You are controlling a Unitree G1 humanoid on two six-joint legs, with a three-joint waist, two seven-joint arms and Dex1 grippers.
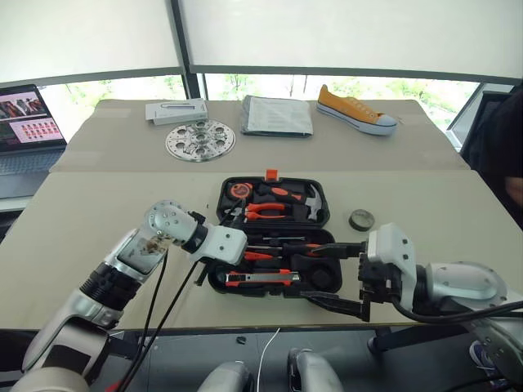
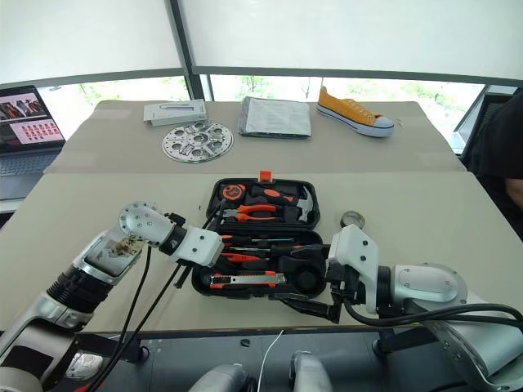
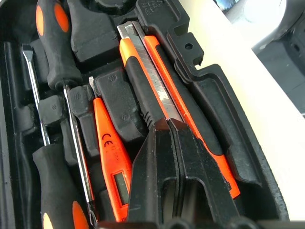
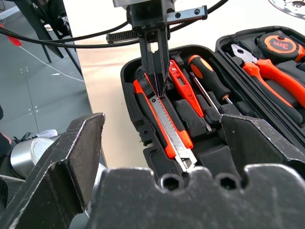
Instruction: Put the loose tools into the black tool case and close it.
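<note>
The black tool case [image 1: 222, 196] lies open on the table in front of me. In its near half sit the utility knife [image 3: 157, 86], a slim orange screwdriver [image 3: 112, 157] and two orange-and-black screwdrivers [image 3: 55, 43] [image 3: 55, 186]. My left gripper [image 4: 158, 93] is shut, and its joined tips rest on top of the knife [image 4: 169, 131] near the handle end. It comes in from the case's left side. My right gripper [image 1: 315, 273] stands open at the case's front right corner, with nothing between its fingers.
Orange pliers [image 1: 265, 210], a tape measure [image 1: 239, 189] and a hammer [image 1: 310, 198] fill the case's far half. A small dark round disc [image 1: 361, 219] lies right of the case. A metal disc [image 1: 200, 140], white box [image 1: 176, 111], grey packet [image 1: 276, 115], yellow shoe [image 1: 357, 110] and laptop [image 1: 29, 122] sit farther off.
</note>
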